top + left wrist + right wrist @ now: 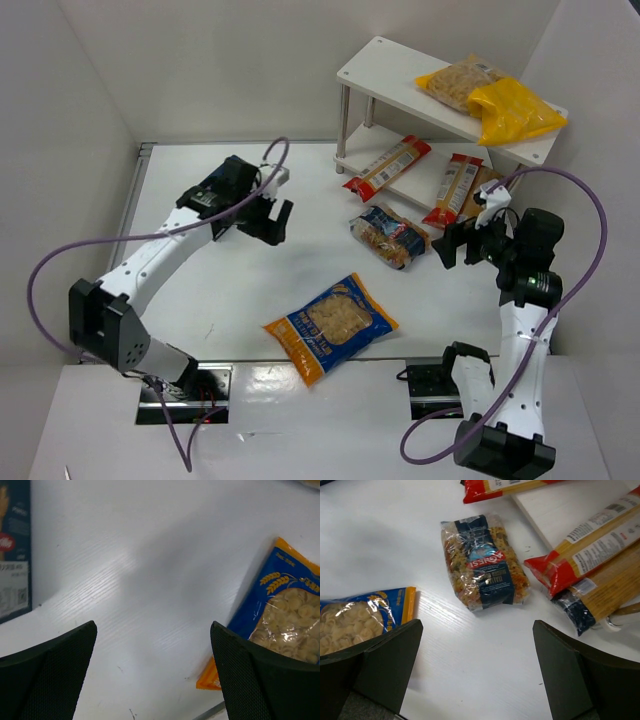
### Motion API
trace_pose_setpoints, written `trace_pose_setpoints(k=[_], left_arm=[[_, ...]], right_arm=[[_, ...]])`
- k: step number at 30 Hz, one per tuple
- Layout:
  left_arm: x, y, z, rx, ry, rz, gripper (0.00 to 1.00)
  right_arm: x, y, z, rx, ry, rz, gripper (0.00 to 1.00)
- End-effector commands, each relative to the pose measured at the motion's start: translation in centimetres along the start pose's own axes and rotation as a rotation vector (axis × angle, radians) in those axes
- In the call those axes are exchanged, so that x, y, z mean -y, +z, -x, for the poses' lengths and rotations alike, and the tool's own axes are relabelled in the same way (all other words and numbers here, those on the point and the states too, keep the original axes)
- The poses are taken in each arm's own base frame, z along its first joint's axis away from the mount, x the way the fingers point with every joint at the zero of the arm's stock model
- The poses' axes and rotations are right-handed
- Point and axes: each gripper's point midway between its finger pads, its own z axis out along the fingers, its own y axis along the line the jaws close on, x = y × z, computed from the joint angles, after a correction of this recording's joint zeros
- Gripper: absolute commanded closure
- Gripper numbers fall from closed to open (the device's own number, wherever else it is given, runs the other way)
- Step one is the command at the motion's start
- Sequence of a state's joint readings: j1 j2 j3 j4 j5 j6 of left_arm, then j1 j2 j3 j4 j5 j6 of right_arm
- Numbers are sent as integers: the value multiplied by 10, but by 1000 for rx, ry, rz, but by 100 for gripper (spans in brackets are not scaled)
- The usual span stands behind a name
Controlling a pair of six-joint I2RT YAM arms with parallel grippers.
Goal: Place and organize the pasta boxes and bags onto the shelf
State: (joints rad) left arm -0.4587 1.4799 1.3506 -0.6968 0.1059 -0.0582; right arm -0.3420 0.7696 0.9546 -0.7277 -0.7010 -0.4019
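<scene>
Glossy orange-blue shell-pasta bag [330, 328] lies flat; left fingers [47, 680], right fingers [380, 665] wide, empty.

One small white two-tier rack with thin silver legs [385, 68] has two flat boards. Seven pasta packs can be counted:
- Three long narrow spaghetti bags: a red-and-clear one [387, 168], a second red-ended one [452, 190] and a dark-ended one [580, 612].
- Two yellow pasta bags [458, 82], [515, 112].
- One clear blue-labelled bag [390, 235].
- One orange-and-blue bag [330, 325].

One dark blue box with a red logo [15, 555] shows at the left wrist view's edge. There are two white-and-black robot arms [160, 255], [520, 330].
</scene>
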Motion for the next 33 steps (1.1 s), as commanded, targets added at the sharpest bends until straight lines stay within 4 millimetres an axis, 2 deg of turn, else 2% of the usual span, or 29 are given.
trace_pose_setpoints(k=[1,2,3,4,5,6,7,8,12,13,15,17,20,21,26,27,31,33], left_arm=[[-21,-28,27,216,-106,34,0],[-36,-29,18,230,-128,80,0],[-63,-40,15,259,-192,143,0],[-69,-56,13,299,-207,156,0],[-76,-62,10,315,-214,168,0],[-89,-67,-3,324,-231,196,0],[-89,-68,-7,334,-239,182,0],[-97,-72,-19,336,-254,199,0],[-112,-86,-31,358,-246,249,0],[-113,-82,-40,332,-247,256,0],[-117,-81,-49,308,-241,262,0],[-119,-70,-63,256,-256,250,0],[-125,-65,-74,234,-277,245,0],[-124,-65,-71,247,-271,236,0],[-129,-49,-81,199,-284,201,0],[-132,-48,-77,197,-284,201,0],[-130,-47,-78,181,-282,187,0],[-128,-57,-72,214,-267,197,0]], right_arm=[[-8,9,1,-17,13,59,0],[-9,12,1,-20,15,64,0],[-15,19,-2,-47,20,91,0],[-18,26,-2,-53,24,104,0],[-21,32,-3,-70,30,114,0],[-31,48,-10,-126,20,127,0],[-36,59,-9,-139,25,122,0],[-45,76,-24,-214,-3,106,0],[-39,103,-44,-323,26,61,0],[-38,104,-51,-352,42,52,0],[-32,108,-53,-370,49,21,0],[-33,107,-55,-379,51,22,0],[-33,100,-45,-339,41,16,0],[-34,98,-48,-340,41,17,0],[-35,98,-43,-321,38,23,0],[-35,98,-43,-321,38,23,0],[-37,96,-40,-309,37,31,0],[-37,96,-40,-309,37,31,0]])
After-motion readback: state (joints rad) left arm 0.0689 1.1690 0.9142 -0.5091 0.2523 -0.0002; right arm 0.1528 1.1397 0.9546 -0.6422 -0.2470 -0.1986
